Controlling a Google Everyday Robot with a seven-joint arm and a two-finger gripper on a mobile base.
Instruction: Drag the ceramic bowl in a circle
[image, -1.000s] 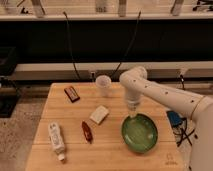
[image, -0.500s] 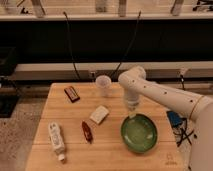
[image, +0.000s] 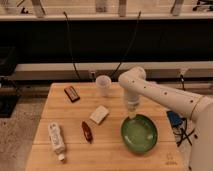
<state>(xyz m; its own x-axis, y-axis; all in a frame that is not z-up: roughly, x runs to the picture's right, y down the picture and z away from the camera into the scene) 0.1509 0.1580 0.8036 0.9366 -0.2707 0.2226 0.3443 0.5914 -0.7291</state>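
The ceramic bowl (image: 139, 133), wide, shallow and glossy green, sits on the wooden table (image: 75, 150) at the right front. My gripper (image: 132, 115) hangs from the white arm, points straight down, and is at the bowl's far left rim. Whether it touches the rim cannot be made out. The bowl looks empty.
A translucent white cup (image: 103, 85) stands behind the gripper to its left. A white block (image: 99, 114), a red-brown object (image: 87, 131), a white bottle (image: 56, 140) and a dark bar (image: 72, 93) lie on the left half. The table's right edge is close to the bowl.
The arm shifted only slightly above the bowl's far rim. The bowl has stayed in about the same place.
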